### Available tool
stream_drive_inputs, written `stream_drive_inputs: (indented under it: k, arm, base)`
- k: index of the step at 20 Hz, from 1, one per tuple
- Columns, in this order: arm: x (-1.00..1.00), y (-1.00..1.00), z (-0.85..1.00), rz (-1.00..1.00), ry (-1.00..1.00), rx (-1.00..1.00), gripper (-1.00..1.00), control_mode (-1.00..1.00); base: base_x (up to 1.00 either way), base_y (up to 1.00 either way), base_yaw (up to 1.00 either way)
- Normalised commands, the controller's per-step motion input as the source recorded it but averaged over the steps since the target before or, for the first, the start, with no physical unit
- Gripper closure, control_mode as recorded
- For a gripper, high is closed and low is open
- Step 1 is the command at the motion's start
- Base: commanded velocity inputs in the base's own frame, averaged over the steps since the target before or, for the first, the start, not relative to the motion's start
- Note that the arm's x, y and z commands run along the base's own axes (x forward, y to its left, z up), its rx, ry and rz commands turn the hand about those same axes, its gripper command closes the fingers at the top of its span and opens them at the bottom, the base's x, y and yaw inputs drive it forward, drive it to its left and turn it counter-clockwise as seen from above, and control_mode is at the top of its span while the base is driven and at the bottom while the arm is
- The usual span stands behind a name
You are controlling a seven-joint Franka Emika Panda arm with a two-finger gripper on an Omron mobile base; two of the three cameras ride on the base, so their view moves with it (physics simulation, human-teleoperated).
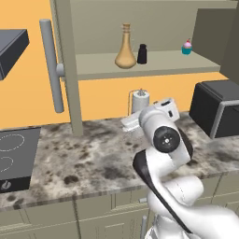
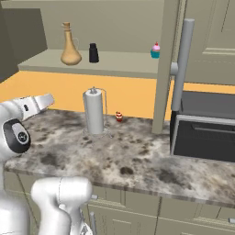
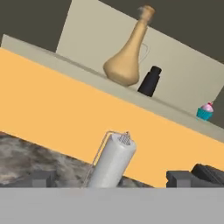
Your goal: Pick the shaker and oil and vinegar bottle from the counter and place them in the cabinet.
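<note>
Gripper (image 3: 109,178) wide open, holding nothing, hanging over the counter (image 1: 93,158) below the open cabinet (image 1: 149,65). Bottle (image 1: 125,49) and shaker (image 1: 142,54) both upright on the cabinet shelf, side by side, just apart, bottle nearer the door edge. Cupcake (image 1: 186,47) farther along the shelf toward the other end. Paper-towel roll (image 2: 94,112) stands near the counter's back edge.
</note>
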Motion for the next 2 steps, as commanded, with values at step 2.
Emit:
stream_drive_inputs:
  k: [2]
  arm:
    - [-0.51,-0.08,0.33,0.00,-0.12,0.08,-1.00,-1.00]
  base:
    - [0.00,0.00,0.00]
